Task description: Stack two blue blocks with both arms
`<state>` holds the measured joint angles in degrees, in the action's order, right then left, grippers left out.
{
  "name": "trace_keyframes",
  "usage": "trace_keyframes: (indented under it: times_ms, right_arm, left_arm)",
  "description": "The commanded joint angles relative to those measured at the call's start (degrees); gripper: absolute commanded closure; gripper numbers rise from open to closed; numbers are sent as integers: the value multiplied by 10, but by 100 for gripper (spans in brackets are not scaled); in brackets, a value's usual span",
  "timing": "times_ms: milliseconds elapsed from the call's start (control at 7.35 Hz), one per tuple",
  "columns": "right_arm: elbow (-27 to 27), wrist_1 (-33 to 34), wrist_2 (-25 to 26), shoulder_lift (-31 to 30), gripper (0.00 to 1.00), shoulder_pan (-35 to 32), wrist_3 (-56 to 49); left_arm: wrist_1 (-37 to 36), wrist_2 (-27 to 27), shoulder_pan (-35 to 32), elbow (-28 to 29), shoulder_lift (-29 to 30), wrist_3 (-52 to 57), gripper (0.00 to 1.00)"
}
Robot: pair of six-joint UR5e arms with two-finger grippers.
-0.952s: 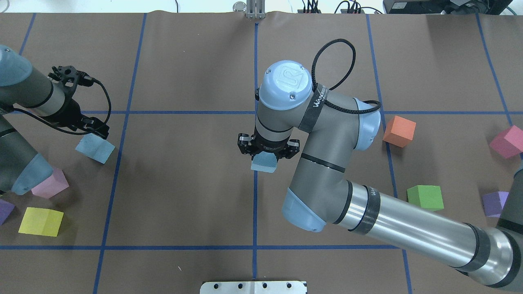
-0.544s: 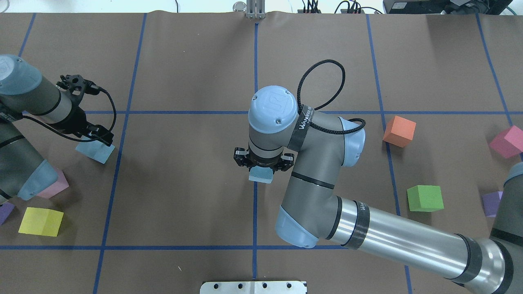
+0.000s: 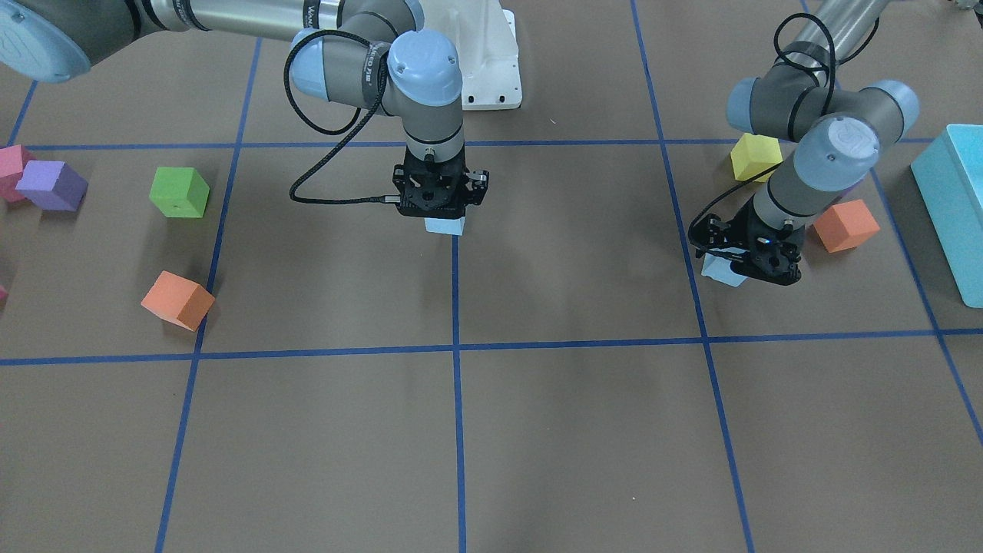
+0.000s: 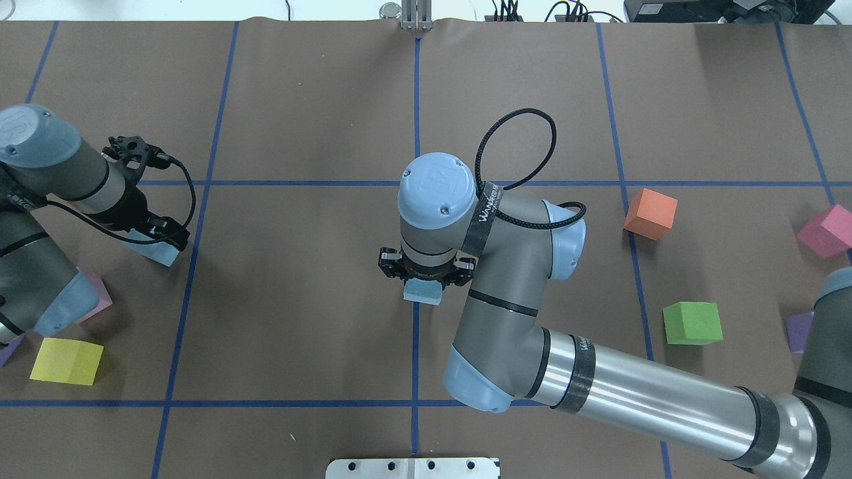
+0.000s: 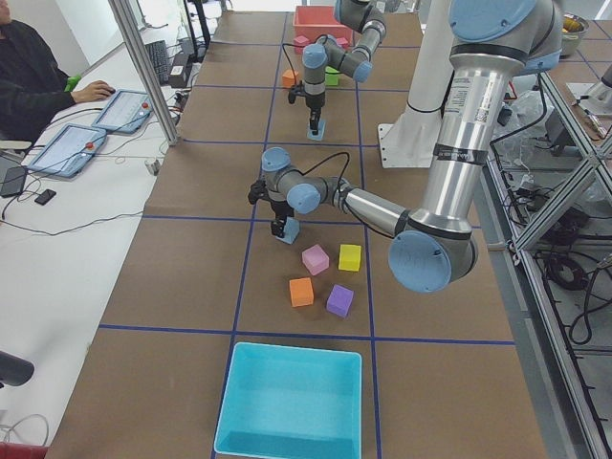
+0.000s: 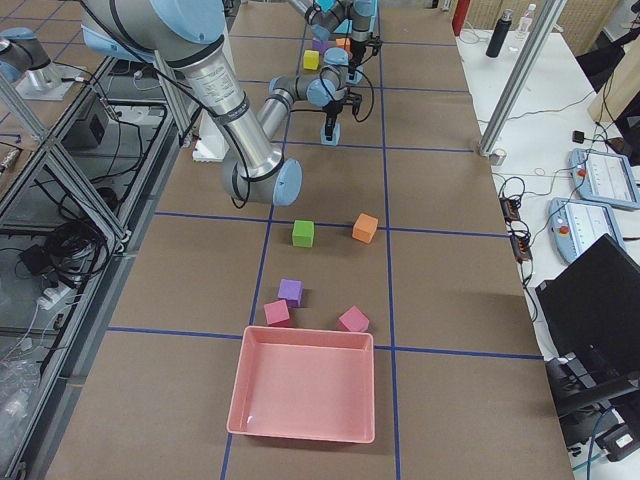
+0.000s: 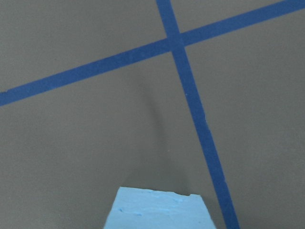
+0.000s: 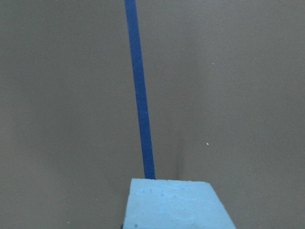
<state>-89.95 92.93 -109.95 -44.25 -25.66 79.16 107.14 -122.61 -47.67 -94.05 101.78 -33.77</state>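
Two pale blue blocks are in view. My right gripper [image 4: 426, 274] [image 3: 438, 201] is shut on one blue block [image 4: 423, 293] [image 3: 445, 226] at the table's middle, on the blue centre line; it fills the bottom of the right wrist view [image 8: 176, 205]. I cannot tell whether it touches the table. My left gripper [image 4: 160, 234] [image 3: 756, 265] stands low over the other blue block [image 4: 154, 253] [image 3: 720, 272], which rests on the table and shows at the bottom of the left wrist view [image 7: 159, 210]. Its jaws look open around the block.
Orange [image 4: 651, 213], green [image 4: 692, 322], pink [image 4: 825, 229] and purple [image 4: 802, 331] cubes lie on the right. Yellow [image 4: 66, 360] and pink [image 4: 93, 303] cubes lie by the left arm. A turquoise bin [image 3: 952, 200] and a pink bin [image 6: 305, 395] stand at the table's ends.
My right gripper has carried its blue block a little toward the robot and lower. My left gripper has moved down and over the other blue block, which has not moved.
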Motion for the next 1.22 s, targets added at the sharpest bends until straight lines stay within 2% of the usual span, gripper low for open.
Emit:
trace_keyframes:
  times_ms: [0,408,544,680,952,1088]
  right_arm:
    - [14,0,1,14,51,9,7]
    - [31,-3,20,10,51,11,-31]
    - [37,-31,23,9,39,11,-28]
    - [43,-40,23,10,2,11,-26]
    - [36,-40,20,14,0,0,-31]
    - [20,-36,2,13,0,-24,-32]
  left_arm:
    - [0,0,0,0,-1,0,2]
    - [0,0,0,0,-1,-1,2]
    - [-1,0,0,0,-1,-1,2]
    - [-1,0,0,0,-1,-1,8]
    - [-1,0,0,4,0,-1,29]
    - [-1,0,1,5,0,-2,38]
